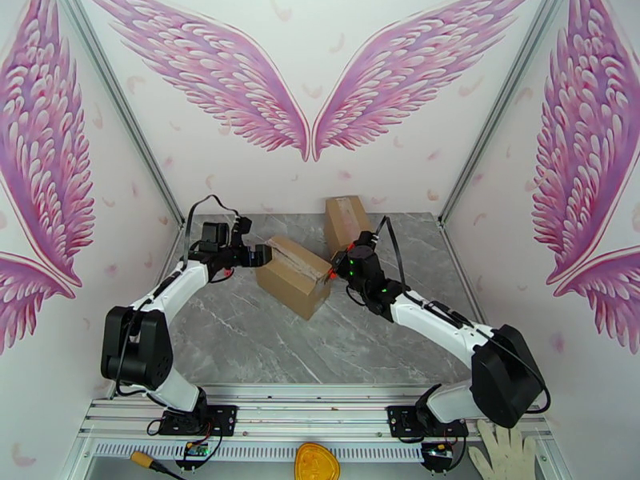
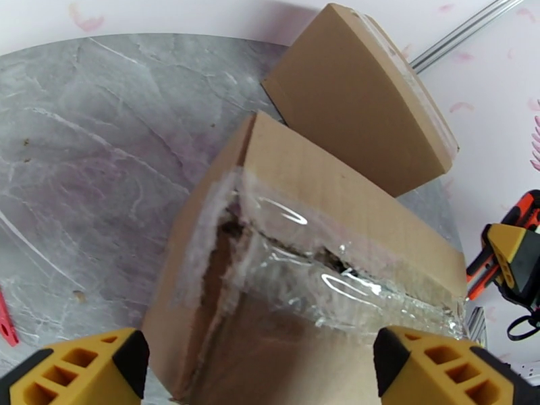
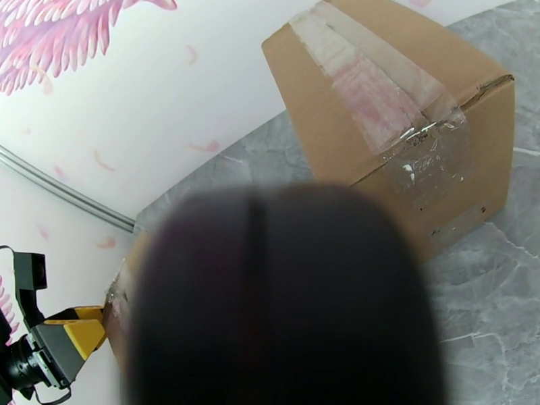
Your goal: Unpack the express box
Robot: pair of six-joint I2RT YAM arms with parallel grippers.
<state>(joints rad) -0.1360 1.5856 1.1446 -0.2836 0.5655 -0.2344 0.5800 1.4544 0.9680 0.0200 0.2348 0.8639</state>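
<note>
The express box is brown cardboard and lies askew mid-table. Its clear tape is torn along the seam at the end that faces the left wrist camera. My left gripper is at that left end, open, with its yellow fingers spread narrower than the box and nothing held. My right gripper is at the box's right end. In the left wrist view it appears shut on an orange tool. A dark blur covers its fingers in the right wrist view.
A second taped cardboard box stands behind the first, near the back wall. A small red piece lies on the grey tabletop to the left. A white glove and a yellow object lie below the arms' base rail.
</note>
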